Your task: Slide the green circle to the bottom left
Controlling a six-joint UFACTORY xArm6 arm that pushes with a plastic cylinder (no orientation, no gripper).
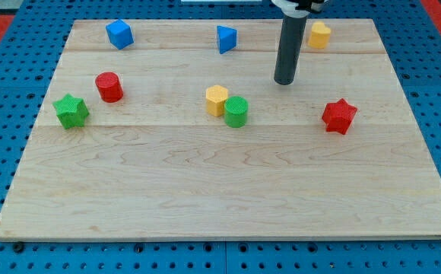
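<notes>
The green circle (236, 112) is a short green cylinder near the board's middle, touching a yellow hexagon block (217, 100) on its left. My tip (284, 81) rests on the board up and to the right of the green circle, clearly apart from it. The dark rod rises from the tip toward the view's top.
On the wooden board (228, 190) there are also a green star (71, 111) and red cylinder (109, 87) at the left, a blue cube (119, 34) and blue triangle (226, 39) at the top, a yellow block (319, 34) at top right, and a red star (339, 116) at right.
</notes>
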